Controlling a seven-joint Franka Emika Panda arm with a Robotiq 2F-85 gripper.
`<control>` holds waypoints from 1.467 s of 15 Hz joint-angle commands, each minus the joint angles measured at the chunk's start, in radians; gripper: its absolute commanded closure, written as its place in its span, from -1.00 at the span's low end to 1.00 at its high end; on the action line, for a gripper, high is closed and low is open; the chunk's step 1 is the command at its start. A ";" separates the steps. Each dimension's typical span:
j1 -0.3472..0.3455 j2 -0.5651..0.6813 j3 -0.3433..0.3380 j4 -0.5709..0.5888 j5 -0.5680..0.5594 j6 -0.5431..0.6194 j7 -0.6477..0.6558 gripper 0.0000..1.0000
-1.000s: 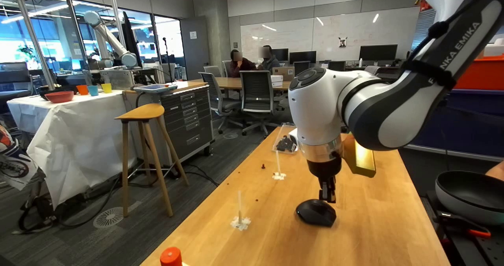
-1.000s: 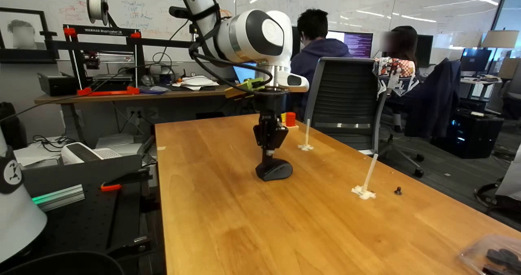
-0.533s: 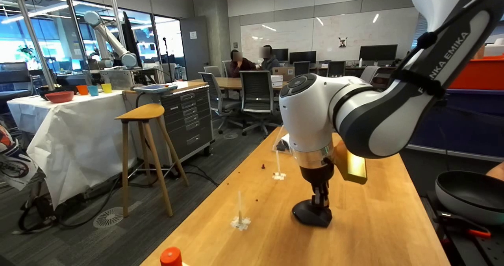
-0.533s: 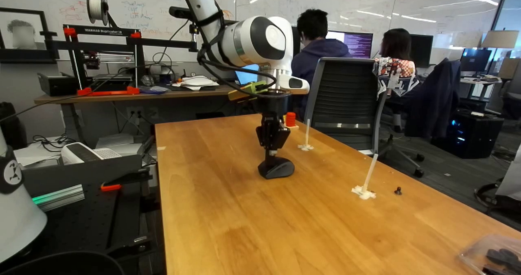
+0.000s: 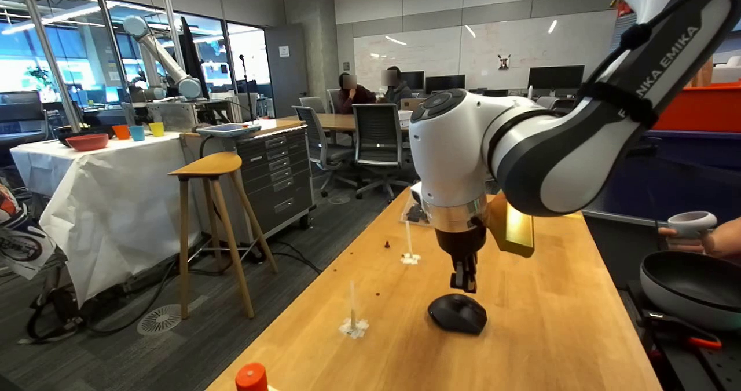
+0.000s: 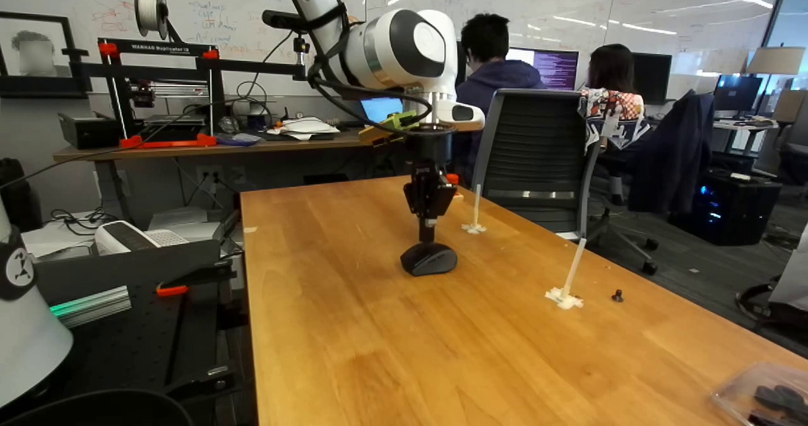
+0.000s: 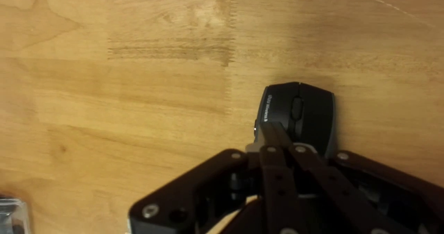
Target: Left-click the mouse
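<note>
The black, rounded mouse lies on the wooden table in both exterior views. In the wrist view the mouse has its buttons and scroll wheel toward the top of the picture; its rear is hidden behind the fingers. My gripper is shut, its fingers together with nothing between them, pointing down. It stands just above the mouse with a small gap in an exterior view. In the wrist view the fingertips overlap the button left of the wheel. It also shows in an exterior view.
Thin upright sticks are taped to the table, one nearer the small dark piece. A clear box of dark items lies at a table edge. An orange-red object stands at another. A bowl is beside the table.
My shut gripper came down onto the mouse half a second ago and has since risen off it. The mouse has shifted slightly since one second ago. A hand with a controller has appeared beside the bowl.
</note>
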 commanded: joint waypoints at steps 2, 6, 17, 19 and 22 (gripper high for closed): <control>-0.016 -0.170 -0.013 -0.044 0.023 -0.057 -0.025 1.00; -0.057 -0.311 0.005 -0.064 0.081 -0.116 -0.110 1.00; -0.106 -0.554 -0.002 -0.089 0.436 -0.276 -0.460 1.00; -0.111 -0.569 -0.002 -0.088 0.445 -0.301 -0.463 0.48; -0.118 -0.543 0.010 -0.074 0.416 -0.306 -0.428 0.66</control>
